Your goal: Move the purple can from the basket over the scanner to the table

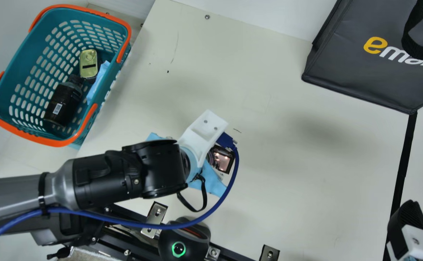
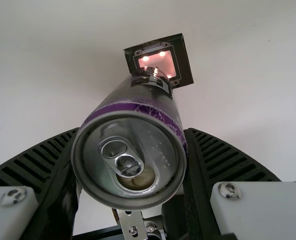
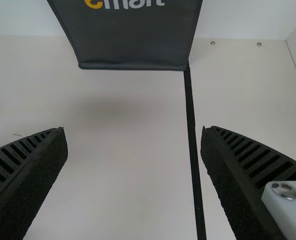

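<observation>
Round metal can [image 2: 157,172] — square scanner [image 2: 163,59], glassy perhaps

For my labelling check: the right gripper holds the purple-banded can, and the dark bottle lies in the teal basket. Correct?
Not quite: the left gripper holds the purple-banded can, as the left wrist view shows. The dark bottle does lie in the teal basket.

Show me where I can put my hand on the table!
There's bare table between the scanner and the black strip, and more between the basket and the dark bag. It's crowded by the scanner, where the left pincer holds the purple can; the basket holds a bottle and a tin.
</observation>
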You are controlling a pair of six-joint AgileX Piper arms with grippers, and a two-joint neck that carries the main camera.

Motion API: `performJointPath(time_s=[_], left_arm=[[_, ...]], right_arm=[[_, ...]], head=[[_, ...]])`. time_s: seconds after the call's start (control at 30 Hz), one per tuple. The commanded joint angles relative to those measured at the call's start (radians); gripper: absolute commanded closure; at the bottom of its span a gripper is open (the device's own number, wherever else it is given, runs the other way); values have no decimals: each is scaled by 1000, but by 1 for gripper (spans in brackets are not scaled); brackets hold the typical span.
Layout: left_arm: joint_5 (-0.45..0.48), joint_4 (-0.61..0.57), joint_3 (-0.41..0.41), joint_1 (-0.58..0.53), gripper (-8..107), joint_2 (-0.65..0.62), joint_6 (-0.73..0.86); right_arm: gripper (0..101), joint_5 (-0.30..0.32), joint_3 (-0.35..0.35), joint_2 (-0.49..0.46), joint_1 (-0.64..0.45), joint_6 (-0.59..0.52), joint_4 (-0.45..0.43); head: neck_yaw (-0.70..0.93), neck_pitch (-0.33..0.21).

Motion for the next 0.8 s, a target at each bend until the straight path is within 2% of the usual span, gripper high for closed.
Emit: performJointPath(time_s=[0.0,0.5,0.77], left_arm=[[1,-3,-2,2,60,1,0],[1,-8,-34,14,10,17,-8],[1,-9,-44,20,9,19,-9]], right_arm=[[6,0,0,0,0,0,0],[6,-1,0,0,0,0,0],[6,-1,0,0,0,0,0]], head=[[2,-30],[2,-30],[2,-30]])
